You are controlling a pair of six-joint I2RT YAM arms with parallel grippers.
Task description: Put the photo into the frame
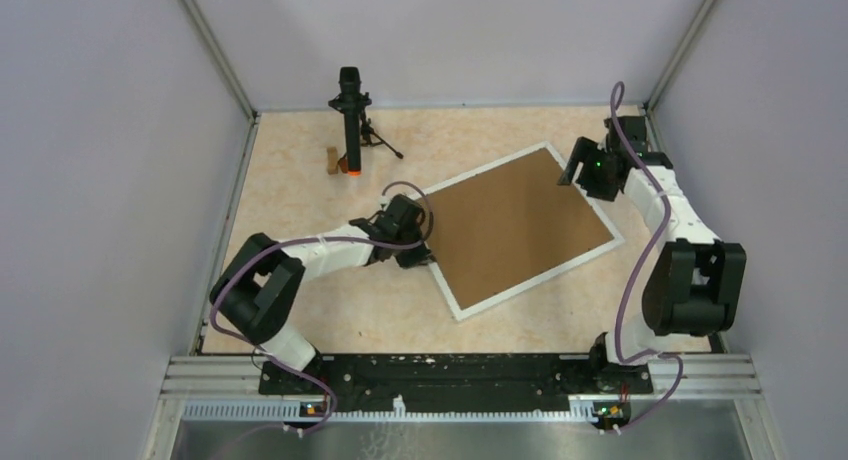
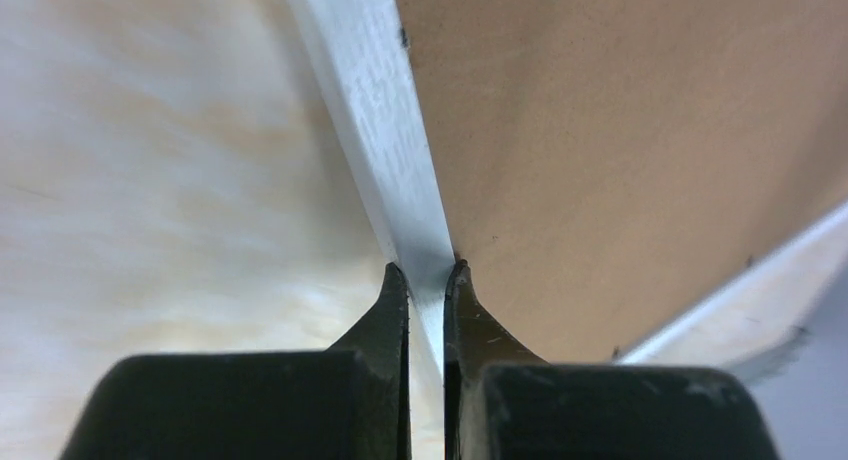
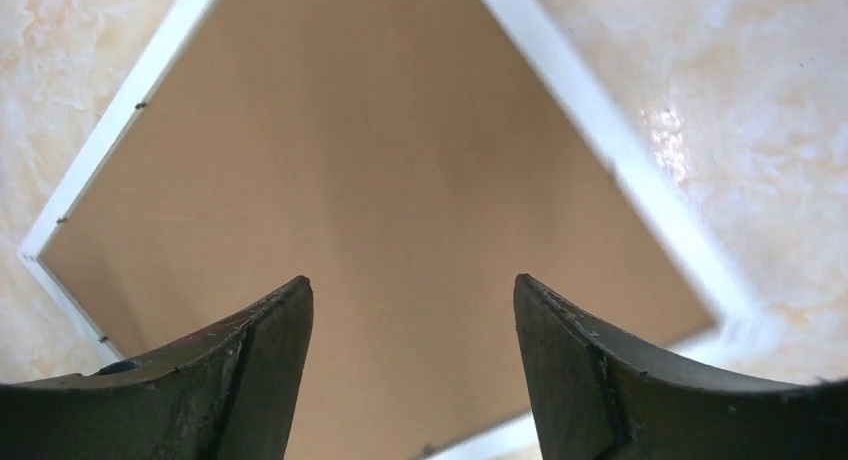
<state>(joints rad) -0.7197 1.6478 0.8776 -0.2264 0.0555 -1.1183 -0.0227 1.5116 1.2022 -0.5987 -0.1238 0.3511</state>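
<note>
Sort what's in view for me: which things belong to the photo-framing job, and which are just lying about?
Job: white frame, its rail pinched by the left gripper; brown cardboard sheet lying inside it; right gripper, open above it. The photo is not in view.
Lying about: black tripod stand; small wooden block beside it.

Beige marbled desk [image 1: 300, 180], seen from above. A thin white rectangular frame [image 1: 540, 278] lies right of centre, turned cornerwise to the desk's edges. A plain brown cardboard sheet [image 1: 515, 225] fills its opening. Near the far left corner stands a black tripod stand [image 1: 350, 120] carrying an upright dark cylinder with an orange tip. A small light wooden block [image 1: 332, 160] stands just beside it.
</note>
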